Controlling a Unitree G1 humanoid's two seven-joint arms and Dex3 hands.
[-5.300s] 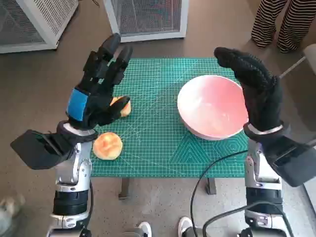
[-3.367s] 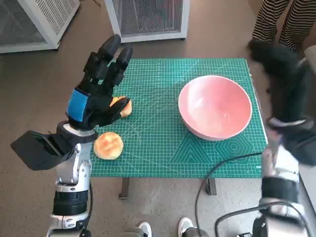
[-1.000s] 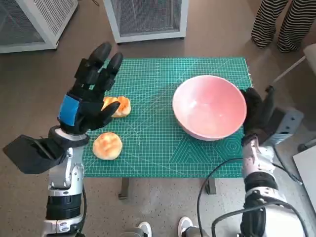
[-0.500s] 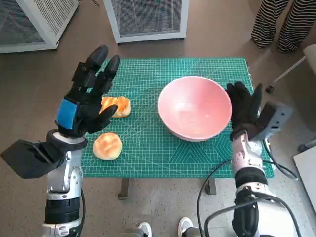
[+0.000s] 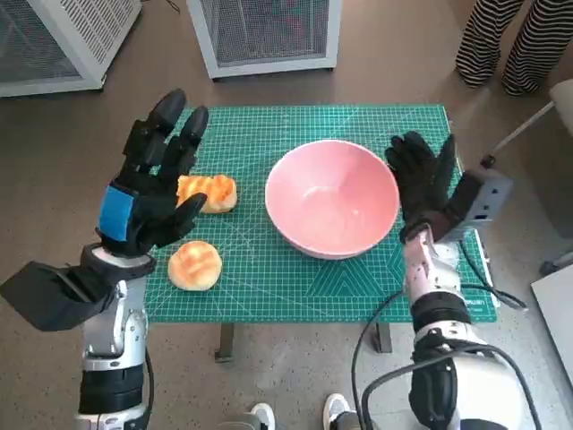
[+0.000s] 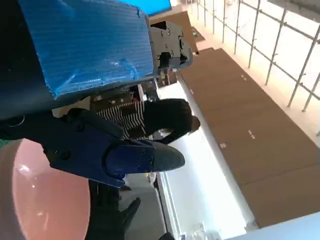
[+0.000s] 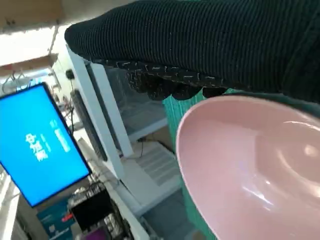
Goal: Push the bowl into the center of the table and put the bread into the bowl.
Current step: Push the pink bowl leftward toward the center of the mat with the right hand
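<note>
The large round pink bowl (image 5: 332, 210) now sits near the middle of the green gridded cutting mat (image 5: 269, 134) that covers the small bench, further toward the robot's left than half a second ago, when it lay closer to the mat's right edge. The right hand (image 5: 423, 184) in its black knitted glove has travelled with it and stands upright with its fingers spread, flat against the bowl's right rim and holding nothing. The left hand (image 5: 150, 193), black with blue tape across its back, is raised above the mat's left part with its fingers apart and empty, slightly lower in the head view than before. The two pieces of bread have not moved: a golden knotted bun (image 5: 207, 193) lies just beside that hand's fingers, and a round pale roll (image 5: 195, 265) rests nearer the front edge of the mat. Both are well left of the bowl and outside it. The right wrist view shows the bowl's pink inside (image 7: 260, 165) close under the glove (image 7: 210, 45).
</note>
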